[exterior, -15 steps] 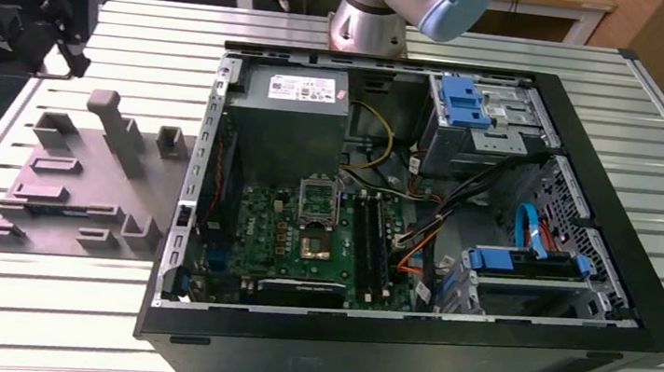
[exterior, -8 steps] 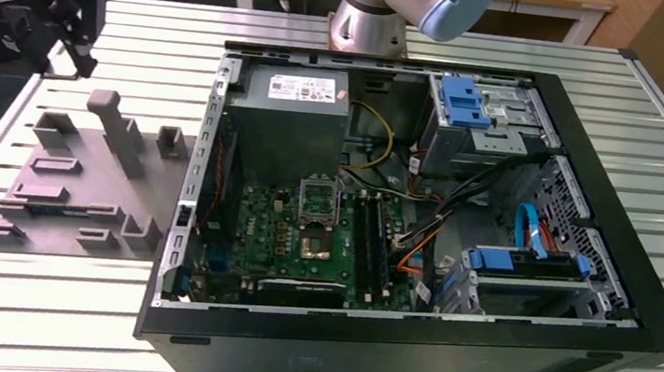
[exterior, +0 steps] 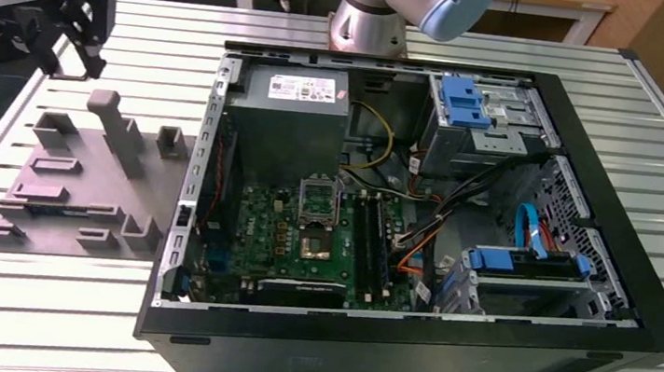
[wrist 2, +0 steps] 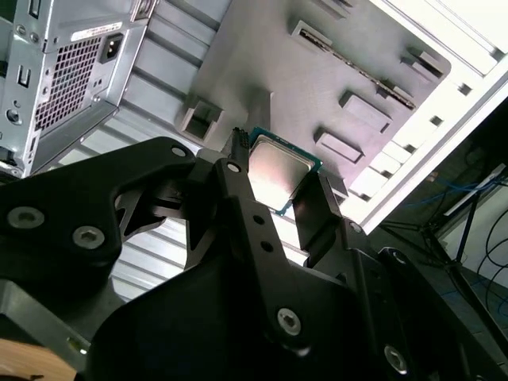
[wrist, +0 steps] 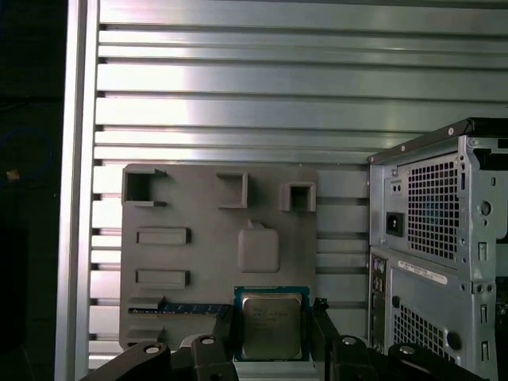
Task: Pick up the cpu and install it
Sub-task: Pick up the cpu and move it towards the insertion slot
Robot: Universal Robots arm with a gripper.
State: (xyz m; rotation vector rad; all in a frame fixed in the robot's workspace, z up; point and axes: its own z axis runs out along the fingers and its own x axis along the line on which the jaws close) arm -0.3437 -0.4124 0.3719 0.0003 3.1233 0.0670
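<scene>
holding the little chip by its edges

the gripper [wrist 2: 279, 178] is clamped on the cpu [wrist: 271, 324], with one finger on each side edge. the shiny metal top shows in both wrist views. the cpu hangs in the air over the grey tray [wrist: 198, 262] on the desk [wrist: 278, 79], beside the computer case [exterior: 618, 308]. the socket [exterior: 318, 199] inside the case is well apart from it.

i think the cpu is very light and stiff, but easy to hurt. its smooth top looks slippery, so the thin edges seem the best place to hold. the underside should not get bumped.
</scene>
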